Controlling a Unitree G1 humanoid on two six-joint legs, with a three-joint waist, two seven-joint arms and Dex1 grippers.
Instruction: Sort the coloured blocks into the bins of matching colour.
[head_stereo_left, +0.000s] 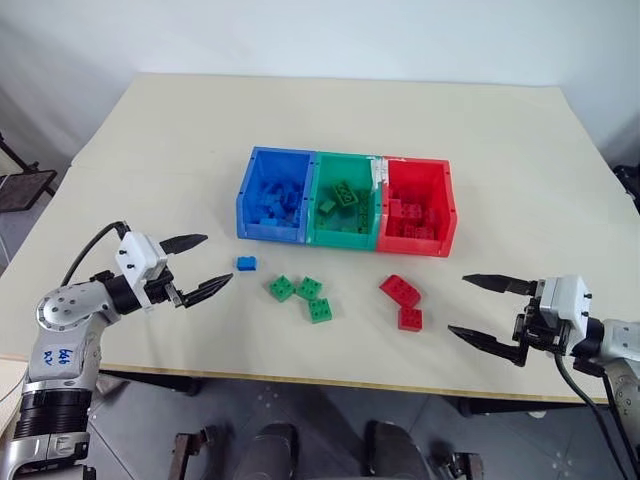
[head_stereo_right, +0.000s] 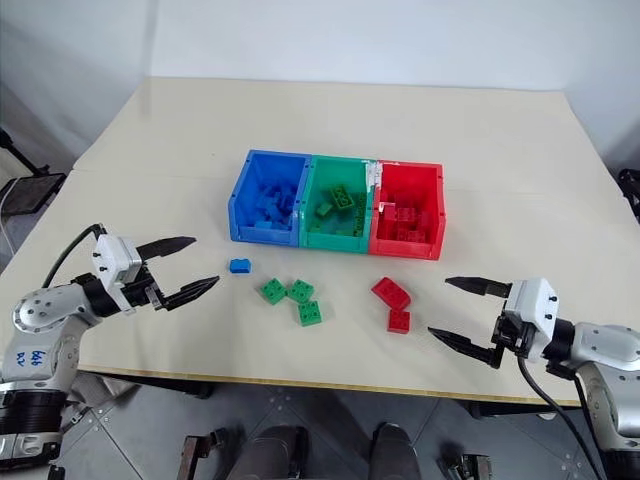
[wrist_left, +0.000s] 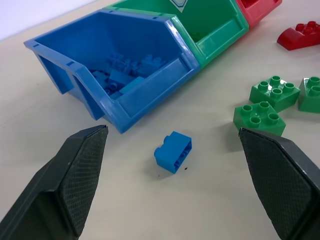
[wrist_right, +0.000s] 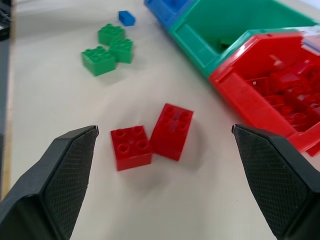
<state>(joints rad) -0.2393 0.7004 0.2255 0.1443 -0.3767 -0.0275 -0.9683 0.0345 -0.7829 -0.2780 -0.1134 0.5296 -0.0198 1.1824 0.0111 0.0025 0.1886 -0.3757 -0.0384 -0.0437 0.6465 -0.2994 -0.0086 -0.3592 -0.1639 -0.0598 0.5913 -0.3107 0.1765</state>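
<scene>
We see the three joined bins in a row near the middle of the pale bench (head_stereo_left: 150, 130) — the blue bin (head_stereo_left: 250, 200) on our left, the green bin (head_stereo_left: 322, 205) in the middle, the red bin (head_stereo_left: 448, 205) on our right, each with bricks of its own colour inside. In front of them, loose on the bench, lie one small blue block (head_stereo_left: 246, 263), three green blocks (head_stereo_left: 301, 294) clustered close together, and two red blocks (head_stereo_left: 402, 300) touching each other. Our left pincer (head_stereo_left: 197, 266) hovers level just left of the blue block, its jaws spread wide and empty. Our right pincer (head_stereo_left: 473, 305) hangs to the right of the red blocks, a little apart from them — jaws also wide, holding nothing
</scene>
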